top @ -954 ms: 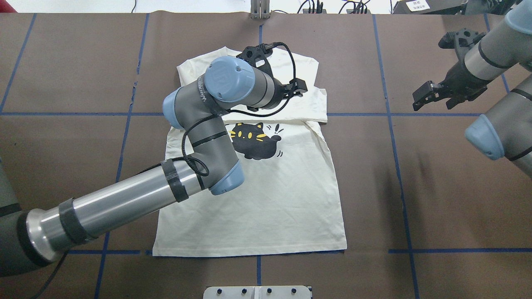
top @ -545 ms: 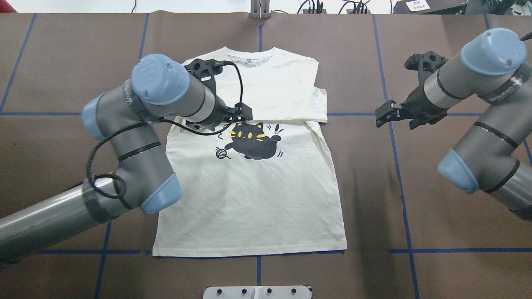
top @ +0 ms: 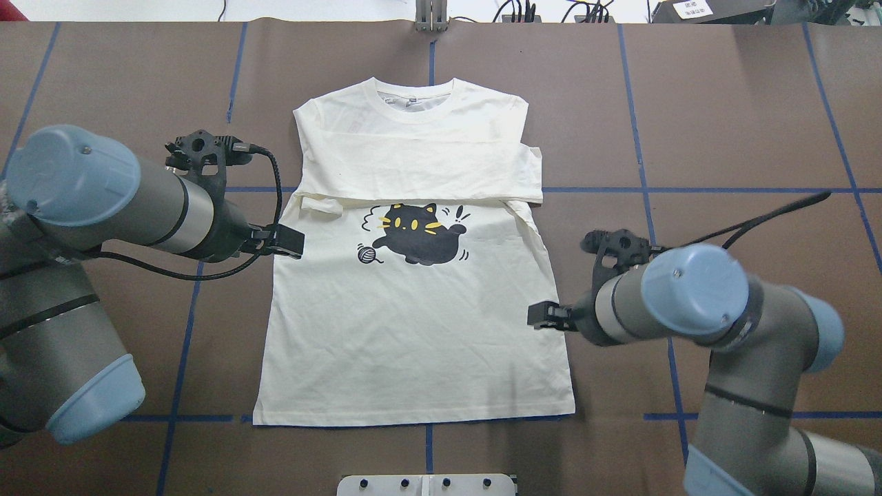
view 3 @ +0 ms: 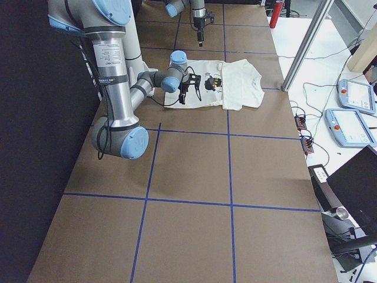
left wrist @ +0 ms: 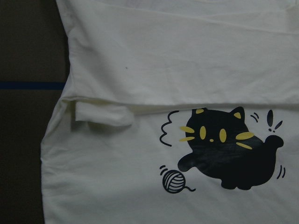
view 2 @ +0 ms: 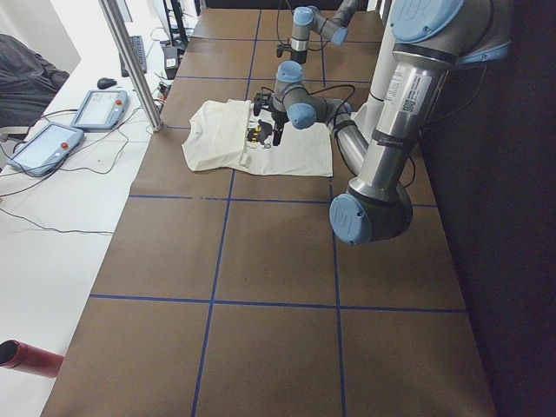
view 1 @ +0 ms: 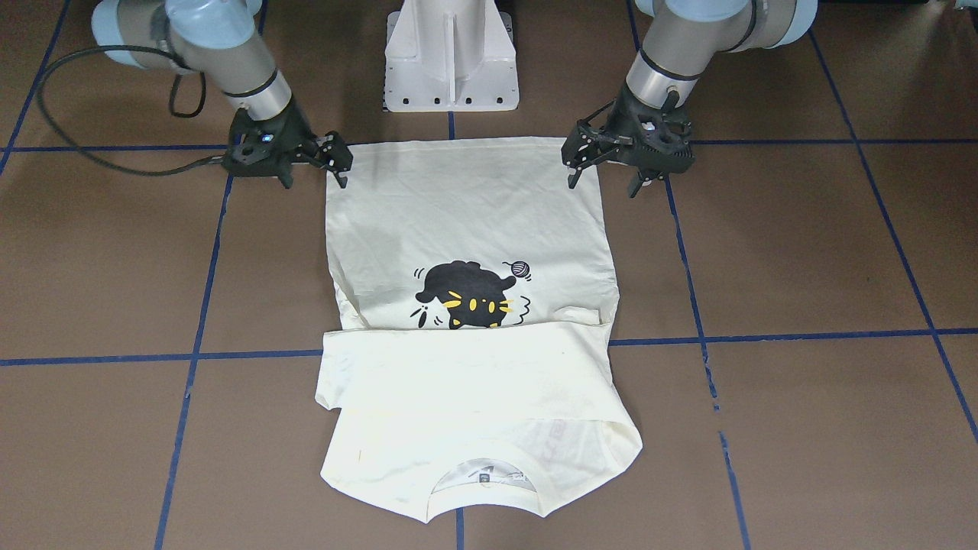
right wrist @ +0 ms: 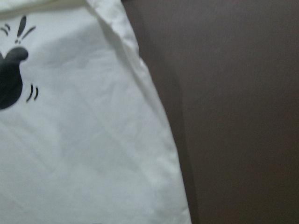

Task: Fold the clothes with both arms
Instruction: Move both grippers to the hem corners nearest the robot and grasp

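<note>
Cream cotton fills the middle of the overhead frame: the shirt (top: 413, 331) lies flat on the brown table (top: 723, 103), collar (top: 413, 103) toward the top edge, hem (top: 413, 415) toward the bottom, with the sleeves (top: 420, 165) already folded into a band across the chest. We judge the step in hand to be the approach for the bottom-up fold, with no grasp made yet. At centre left, the left gripper (top: 289, 242) hangs over the shirt's left side edge; the front-facing view shows its fingers (view 1: 571, 177) spread wide and holding nothing, and its wrist view looks down on the cloth from well above. At centre right, slightly lower in the frame, the right gripper (top: 541, 317) hovers over the right side edge, likewise parted and empty, clear of the fabric. Next, we think both must drop to the hem corners, pinch both layers, then lift evenly and carry the hem toward the collar so the fold lands square.
</note>
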